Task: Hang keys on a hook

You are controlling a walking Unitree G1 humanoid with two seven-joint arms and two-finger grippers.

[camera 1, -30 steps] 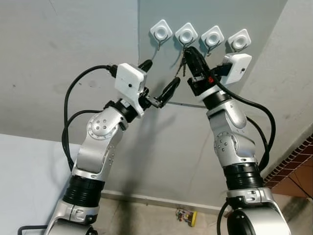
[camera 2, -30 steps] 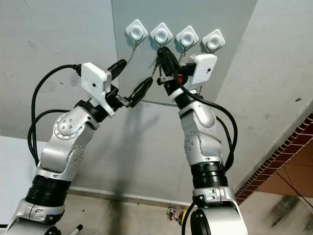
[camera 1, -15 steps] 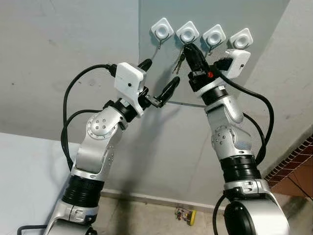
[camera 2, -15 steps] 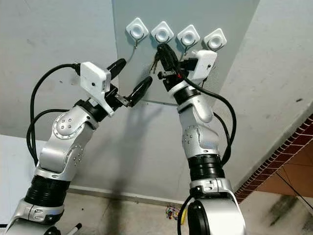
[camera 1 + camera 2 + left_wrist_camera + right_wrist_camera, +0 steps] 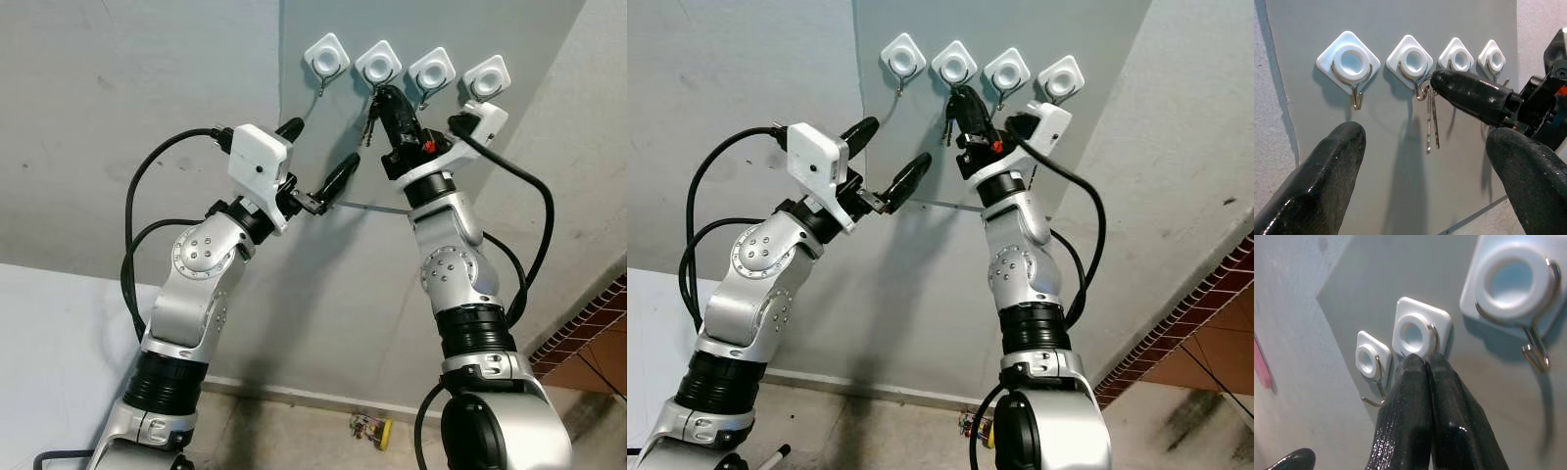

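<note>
Four white diamond-shaped hooks sit in a row on a grey panel. My right gripper is raised to the second hook from the left, fingers shut, with the tips right at its wire. The keys dangle straight down from the fingertips, their ring against that hook's wire; whether the ring rests on the hook I cannot tell. In the right wrist view the pinched fingers point at that hook. My left gripper is open, held lower and to the left, empty, facing the hooks.
Of the other hooks, the first and third carry nothing, and the fourth holds keys. The panel meets a rough grey wall. A small yellow object lies on the floor below, and brick tiles show at the right.
My right gripper has shifted a little with the keys and its wrist has turned, keeping the fingertips close to the second hook's wire. The left arm has stayed still.
</note>
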